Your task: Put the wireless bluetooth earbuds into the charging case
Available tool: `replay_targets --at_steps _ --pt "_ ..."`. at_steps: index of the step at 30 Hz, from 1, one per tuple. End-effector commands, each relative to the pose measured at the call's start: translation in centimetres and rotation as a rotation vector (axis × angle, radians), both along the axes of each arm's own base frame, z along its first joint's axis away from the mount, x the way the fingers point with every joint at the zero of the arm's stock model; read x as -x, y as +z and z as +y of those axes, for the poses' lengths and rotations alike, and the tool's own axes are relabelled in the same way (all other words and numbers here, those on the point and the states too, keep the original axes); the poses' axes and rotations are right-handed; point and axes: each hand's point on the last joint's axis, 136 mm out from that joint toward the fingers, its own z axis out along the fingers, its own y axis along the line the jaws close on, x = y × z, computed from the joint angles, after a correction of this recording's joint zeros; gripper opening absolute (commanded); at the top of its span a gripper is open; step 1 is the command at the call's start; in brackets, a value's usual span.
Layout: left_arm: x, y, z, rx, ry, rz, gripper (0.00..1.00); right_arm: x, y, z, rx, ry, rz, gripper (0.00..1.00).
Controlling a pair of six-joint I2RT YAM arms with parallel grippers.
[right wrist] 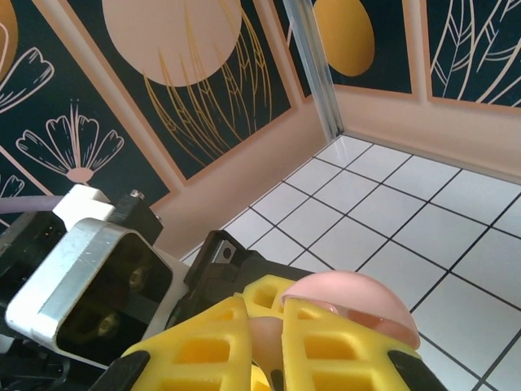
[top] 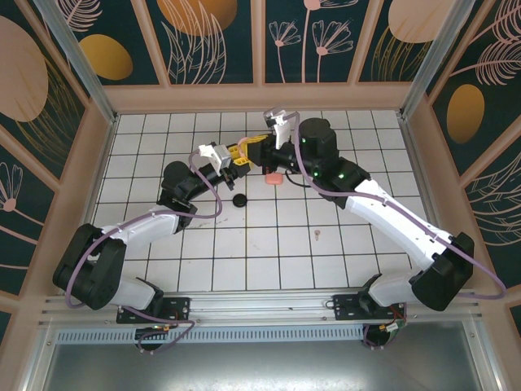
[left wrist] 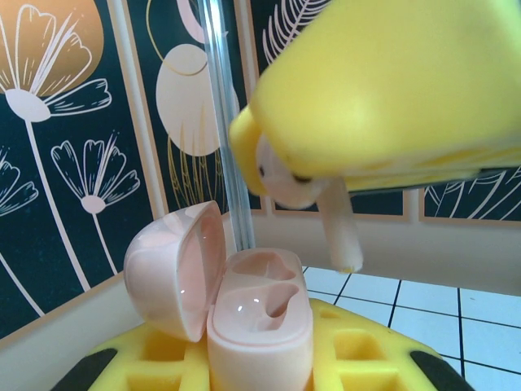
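My left gripper (left wrist: 260, 362) is shut on an open pale pink charging case (left wrist: 259, 326) and holds it upright. Its lid (left wrist: 172, 273) is swung open to the left, and both sockets are empty. My right gripper (right wrist: 265, 330) is shut on a pale pink earbud (left wrist: 338, 232). The bud hangs just above and to the right of the case, stem pointing down and not touching it. From the right wrist, the bud (right wrist: 264, 342) shows between the yellow fingers, with the case lid (right wrist: 352, 303) beyond. Seen from above, the left gripper (top: 238, 160) and right gripper (top: 255, 151) meet at the tiled floor's far middle.
A second pink case (top: 273, 177) lies on the tiles just right of the grippers. A round black case (top: 238, 200) sits nearer the arms. A loose pink earbud (top: 316, 236) lies on the right-middle tiles. Patterned walls stand close behind the grippers.
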Motion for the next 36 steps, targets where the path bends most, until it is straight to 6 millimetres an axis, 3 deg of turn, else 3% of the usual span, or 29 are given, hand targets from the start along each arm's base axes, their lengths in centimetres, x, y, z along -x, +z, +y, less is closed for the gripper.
replay_targets --at_steps 1,14,26,36 --pt "0.4 1.5 -0.5 0.021 -0.029 -0.033 0.00 -0.2 -0.1 0.4 -0.015 -0.005 -0.005 0.13" --pt "0.9 1.7 -0.7 0.019 -0.051 -0.033 0.00 -1.1 -1.1 0.5 0.010 -0.035 -0.009 0.12" --pt "0.8 1.4 -0.7 0.008 -0.050 -0.025 0.00 0.3 3.0 -0.5 -0.110 -0.023 -0.054 0.12" --pt "0.9 1.8 -0.8 0.015 -0.057 -0.028 0.00 -0.5 1.0 -0.4 -0.077 -0.054 -0.031 0.11"
